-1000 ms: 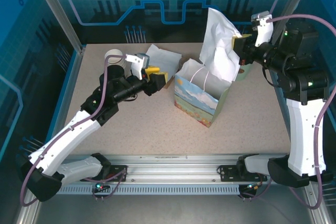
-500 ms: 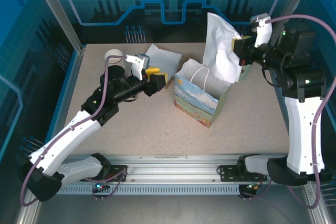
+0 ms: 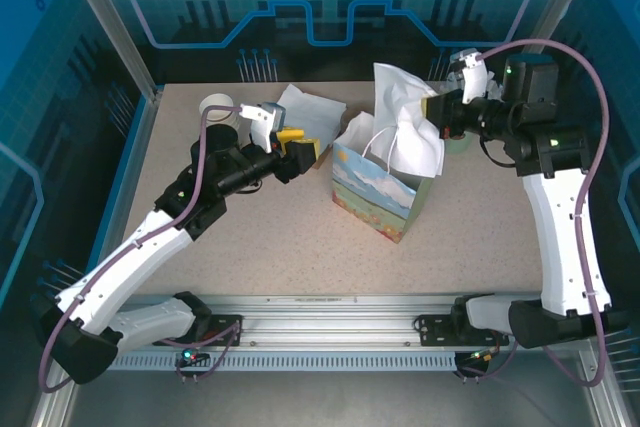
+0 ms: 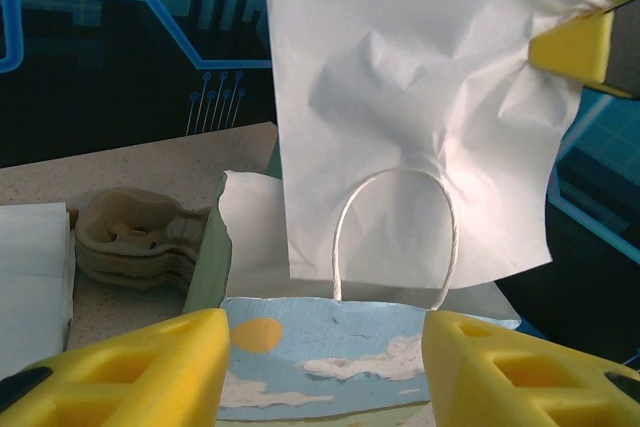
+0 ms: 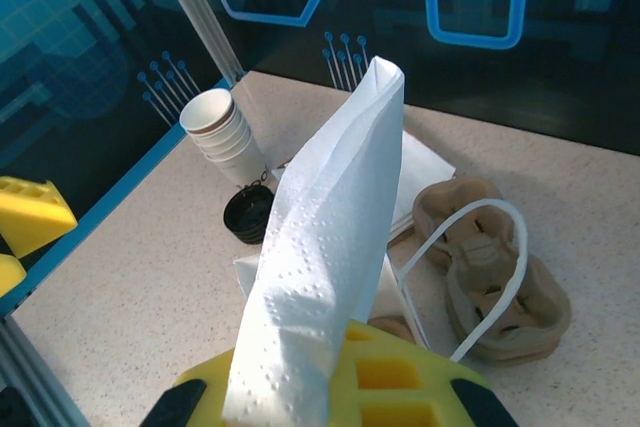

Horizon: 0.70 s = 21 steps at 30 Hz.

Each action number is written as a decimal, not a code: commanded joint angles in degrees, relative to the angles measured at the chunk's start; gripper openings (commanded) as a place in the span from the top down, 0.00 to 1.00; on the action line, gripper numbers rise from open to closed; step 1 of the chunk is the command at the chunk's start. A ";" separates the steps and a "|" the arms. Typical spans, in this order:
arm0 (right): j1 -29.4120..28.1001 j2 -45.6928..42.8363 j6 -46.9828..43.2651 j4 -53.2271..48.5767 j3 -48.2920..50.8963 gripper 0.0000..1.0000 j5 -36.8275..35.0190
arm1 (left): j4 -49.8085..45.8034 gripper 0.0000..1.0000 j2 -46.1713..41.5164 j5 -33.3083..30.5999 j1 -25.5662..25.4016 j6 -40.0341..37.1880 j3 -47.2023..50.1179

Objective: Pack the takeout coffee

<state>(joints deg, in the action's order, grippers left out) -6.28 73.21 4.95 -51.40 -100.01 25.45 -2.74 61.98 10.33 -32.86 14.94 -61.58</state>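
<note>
Each arm, left arm [image 3: 150, 242] and right arm [image 3: 565, 247], has white shells, black joints and a black base. A mauve cable [image 3: 590, 67] loops alongside. The left hand [image 3: 303, 144] and right hand [image 3: 438, 107] carry blocky yellow fingers [image 4: 130, 372] with square recesses.

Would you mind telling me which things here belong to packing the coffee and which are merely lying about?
Job: gift bag; tissue paper in the right claw.
Also for the job: stack of white cups; loose black lid; pulp cup carrier; white napkins.
</note>
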 commanded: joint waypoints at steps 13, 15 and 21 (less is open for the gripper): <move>0.09 2.91 3.08 11.31 7.51 1.00 6.58 | 0.50 0.45 1.07 -0.13 -0.23 -0.61 0.68; 0.11 3.16 3.41 12.61 7.96 1.00 6.70 | 0.69 0.45 1.25 -0.13 -0.23 -0.62 0.67; 1.22 4.64 3.67 15.00 5.91 1.00 7.38 | 0.39 0.45 1.32 -0.14 -0.24 -0.92 0.50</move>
<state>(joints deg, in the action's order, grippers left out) -6.26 76.60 7.77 -39.55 -92.66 30.76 -2.72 63.07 10.33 -32.86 14.92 -61.58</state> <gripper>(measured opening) 0.050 0.551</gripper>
